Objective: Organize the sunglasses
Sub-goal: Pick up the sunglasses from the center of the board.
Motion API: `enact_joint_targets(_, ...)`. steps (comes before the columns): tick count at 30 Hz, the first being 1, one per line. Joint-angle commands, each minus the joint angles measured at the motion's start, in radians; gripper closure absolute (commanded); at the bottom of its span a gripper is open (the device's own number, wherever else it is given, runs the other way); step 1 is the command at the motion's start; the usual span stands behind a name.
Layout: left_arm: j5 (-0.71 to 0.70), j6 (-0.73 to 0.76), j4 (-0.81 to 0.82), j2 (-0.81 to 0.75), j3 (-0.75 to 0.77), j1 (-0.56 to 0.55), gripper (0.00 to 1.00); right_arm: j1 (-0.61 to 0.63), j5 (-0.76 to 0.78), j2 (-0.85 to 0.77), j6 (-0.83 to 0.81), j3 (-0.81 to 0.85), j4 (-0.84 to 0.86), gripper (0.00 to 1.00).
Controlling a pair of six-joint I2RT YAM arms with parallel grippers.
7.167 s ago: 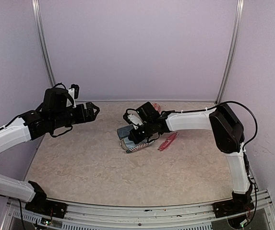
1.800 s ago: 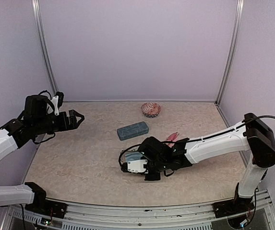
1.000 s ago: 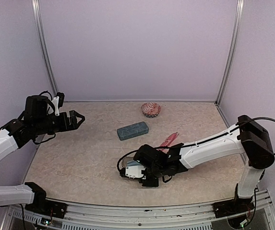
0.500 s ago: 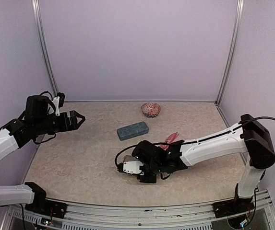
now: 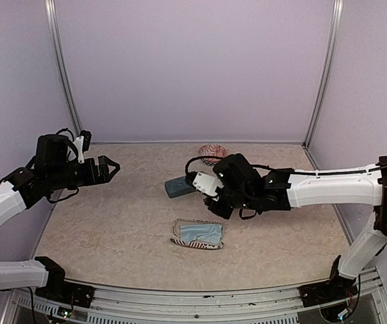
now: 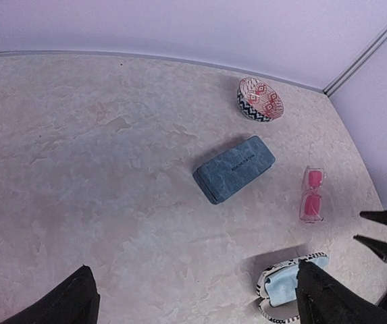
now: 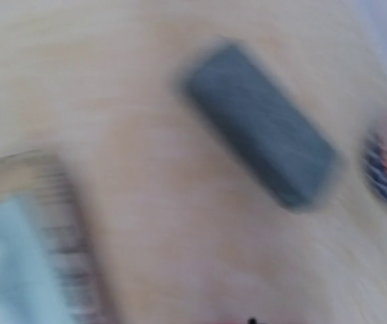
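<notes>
The slim pink sunglasses [image 6: 312,196] lie folded on the table right of the blue-teal case [image 6: 234,169]; in the top view my right arm hides them. A black-and-white pouch [image 5: 196,233] lies flat toward the front, a light-blue cloth showing in its mouth. My right gripper [image 5: 221,208] hovers between case and pouch, above the table. In the left wrist view its two pointed fingertips [image 6: 375,217] stand apart with nothing between. The right wrist view is blurred and shows no fingers. My left gripper [image 5: 109,165] hangs open and empty at the far left.
A red patterned bowl [image 6: 261,99] sits at the back, partly behind my right arm in the top view. The case [image 5: 178,187] lies just left of the right wrist. Purple walls close in three sides.
My right gripper has let go of the pouch near the front and swung up and back toward the case. The pouch now lies on the table. The left arm has moved a little.
</notes>
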Motion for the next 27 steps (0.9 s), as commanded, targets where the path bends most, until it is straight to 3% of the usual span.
enact_joint_targets(1, 0.000, 0.002, 0.020, -0.008, -0.007, 0.008, 0.01, -0.120, 0.123, -0.021, 0.266, 0.011, 0.027, 0.69)
enact_joint_targets(13, 0.010, 0.003, 0.021, -0.001, -0.010, 0.008, 0.01, -0.309, 0.004, 0.051, 0.775, -0.087, 0.099, 0.60)
enact_joint_targets(27, 0.027, 0.000, 0.025, -0.006, -0.013, 0.008, 0.01, -0.332, -0.046, 0.120, 1.169, -0.162, 0.185, 0.59)
